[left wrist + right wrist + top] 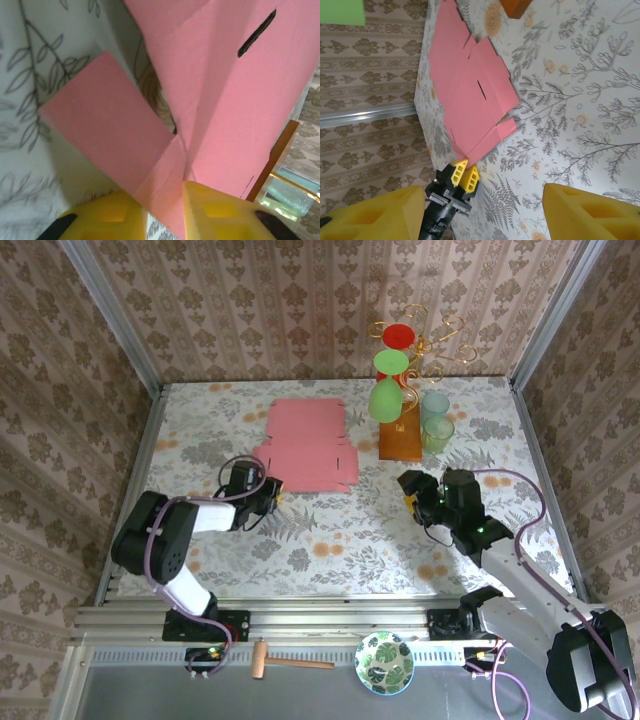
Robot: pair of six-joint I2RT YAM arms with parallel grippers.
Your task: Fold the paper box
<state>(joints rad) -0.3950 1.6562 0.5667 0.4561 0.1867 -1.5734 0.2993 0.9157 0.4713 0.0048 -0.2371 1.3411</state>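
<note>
from above, the near-left corner of the paper box (305, 445) is hidden under the left gripper (268, 490). the left wrist view is blurred and cuts the sheet off at top and right. there the yellow fingers (220, 212) are still closing on a creased corner flap. the box lies unfolded, mid-table toward the back: thin matte pink card with scored folds, side flaps and a narrow dark slot. the right gripper (410, 485) hangs released, well apart to its right, over the floral table cover (330, 540).
</note>
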